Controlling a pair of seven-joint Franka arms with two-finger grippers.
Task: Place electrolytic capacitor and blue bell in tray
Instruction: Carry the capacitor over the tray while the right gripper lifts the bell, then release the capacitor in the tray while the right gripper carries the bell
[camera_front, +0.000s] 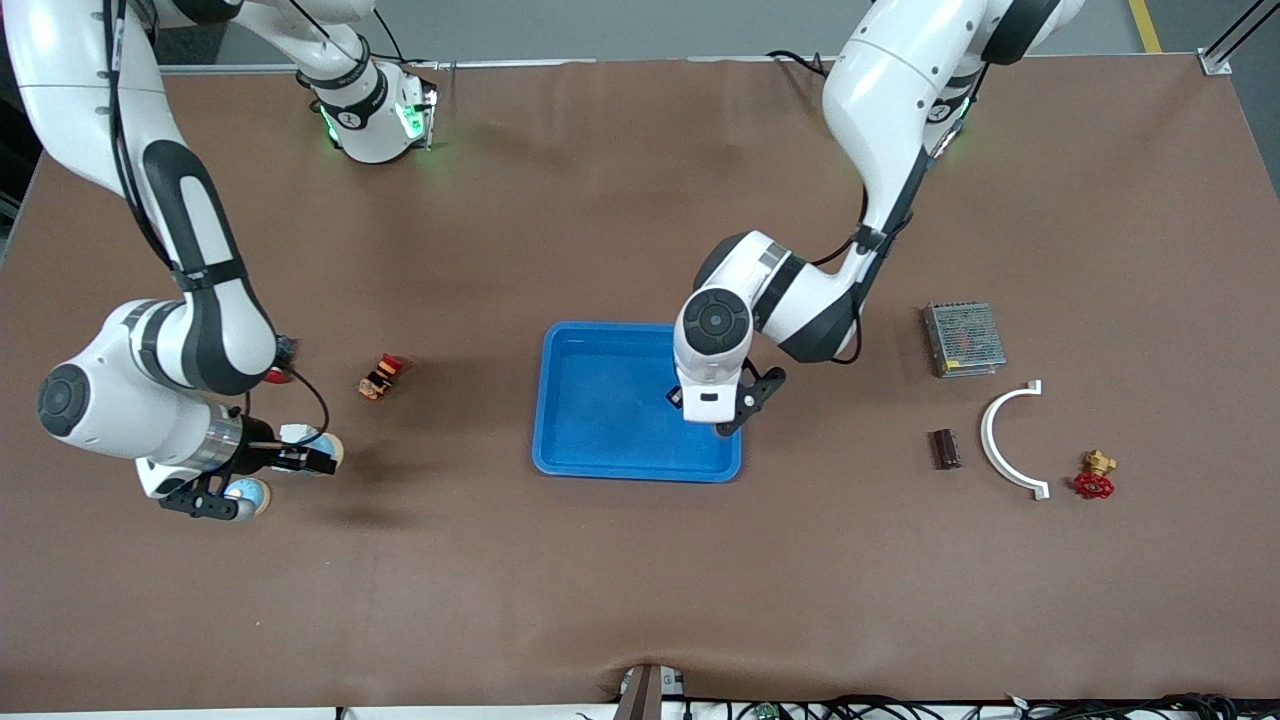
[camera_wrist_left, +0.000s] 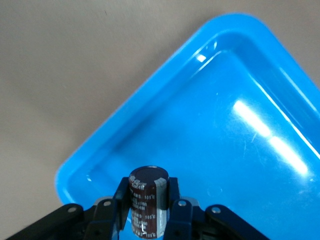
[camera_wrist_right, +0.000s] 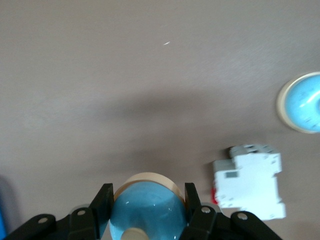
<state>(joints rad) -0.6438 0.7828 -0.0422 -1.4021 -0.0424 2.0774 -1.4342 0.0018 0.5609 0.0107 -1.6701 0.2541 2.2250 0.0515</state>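
The bright blue tray (camera_front: 610, 415) lies mid-table. My left gripper (camera_front: 688, 398) hangs over the tray's end toward the left arm and is shut on a dark brown electrolytic capacitor (camera_wrist_left: 147, 200); the tray's floor (camera_wrist_left: 240, 150) shows below it. A second dark capacitor (camera_front: 944, 448) lies on the table toward the left arm's end. My right gripper (camera_front: 318, 460) is over the table at the right arm's end, shut on a blue bell (camera_wrist_right: 147, 212) with a cream rim, which also shows in the front view (camera_front: 331, 449). A second blue bell (camera_front: 248, 495) (camera_wrist_right: 302, 102) sits beside it.
A white breaker block (camera_wrist_right: 247, 182) (camera_front: 296, 434) lies by the right gripper. A red and orange button (camera_front: 382, 376) lies between it and the tray. A metal power supply (camera_front: 962, 338), a white curved bracket (camera_front: 1003, 440) and a red valve (camera_front: 1093, 480) lie toward the left arm's end.
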